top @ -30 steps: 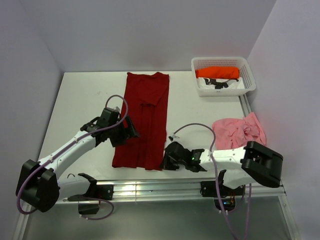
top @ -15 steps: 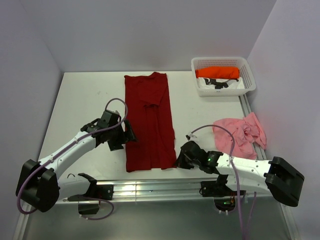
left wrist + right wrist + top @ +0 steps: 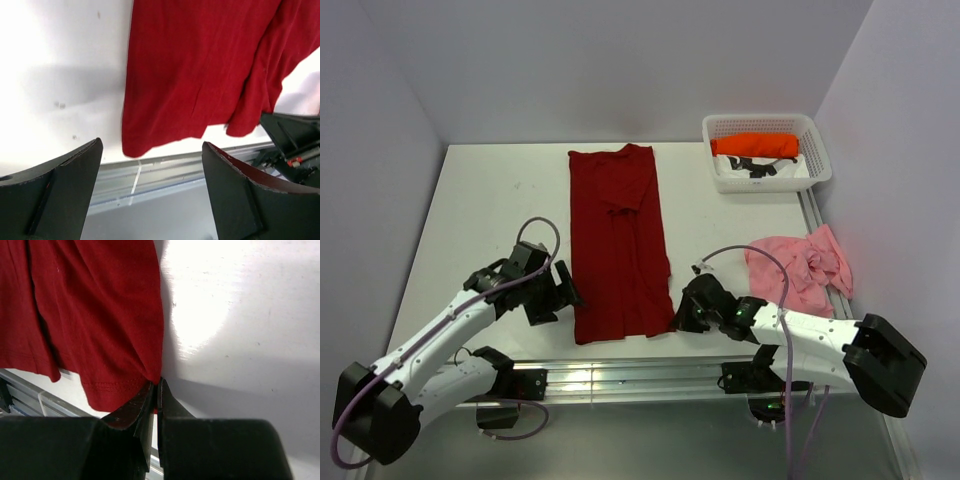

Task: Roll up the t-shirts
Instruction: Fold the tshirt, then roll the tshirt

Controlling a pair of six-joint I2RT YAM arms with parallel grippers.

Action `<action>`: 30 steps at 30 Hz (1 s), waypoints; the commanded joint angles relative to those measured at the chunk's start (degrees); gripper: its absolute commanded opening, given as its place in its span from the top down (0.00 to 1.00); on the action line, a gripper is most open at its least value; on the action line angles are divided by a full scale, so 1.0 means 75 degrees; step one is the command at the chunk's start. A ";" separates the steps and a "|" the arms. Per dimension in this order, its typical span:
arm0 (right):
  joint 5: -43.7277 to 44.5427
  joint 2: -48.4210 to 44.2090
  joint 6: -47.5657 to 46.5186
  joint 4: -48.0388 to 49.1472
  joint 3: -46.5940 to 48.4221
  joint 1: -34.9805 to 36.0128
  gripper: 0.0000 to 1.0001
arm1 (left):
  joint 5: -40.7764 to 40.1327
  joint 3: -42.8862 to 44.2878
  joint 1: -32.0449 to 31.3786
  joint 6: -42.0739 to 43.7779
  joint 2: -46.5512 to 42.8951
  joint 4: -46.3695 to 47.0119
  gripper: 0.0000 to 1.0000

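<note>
The dark red t-shirt [image 3: 618, 240] lies folded into a long strip down the middle of the table, neck end far, hem near. My right gripper [image 3: 682, 316] is shut on the hem's right corner [image 3: 150, 375]. My left gripper [image 3: 563, 297] is open and empty just left of the hem's left corner [image 3: 137, 145]. The pink t-shirt [image 3: 800, 265] lies crumpled at the right edge. The bright orange-red t-shirt [image 3: 755, 146] lies folded in the basket.
A white mesh basket [image 3: 766, 175] stands at the far right corner, with dark and white cloth under the orange shirt. A metal rail [image 3: 650, 372] runs along the near table edge. Walls close in the left, back and right sides.
The right gripper has dragged the shirt's near end to the right, straightening the strip. The left gripper has drawn back towards the near left.
</note>
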 commanded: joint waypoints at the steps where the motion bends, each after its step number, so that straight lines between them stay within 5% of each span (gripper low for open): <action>1: -0.0174 0.0297 -0.0348 0.0123 0.0254 -0.0125 0.92 | 0.0058 -0.0259 -0.0226 -0.0606 -0.0485 -0.0395 0.14; 10: -0.0327 0.0556 -0.0453 0.0207 0.0406 -0.0125 0.93 | 0.0257 -0.1138 -0.0871 -0.1310 -0.0170 0.0448 0.20; 15: -0.0385 0.0498 -0.0512 0.0054 0.0500 -0.0136 0.93 | 0.0303 -0.1583 -0.1094 -0.1650 -0.0263 0.0787 0.35; 25: -0.0561 0.0614 -0.0571 0.0112 0.0535 -0.0136 0.94 | 0.0152 -0.2133 -0.1141 -0.1873 -0.0087 0.1631 0.48; 30: -0.0561 0.0579 -0.0617 -0.0039 0.0535 -0.0125 0.95 | -0.0059 -0.2135 -0.1141 -0.1897 -0.0112 0.1878 0.68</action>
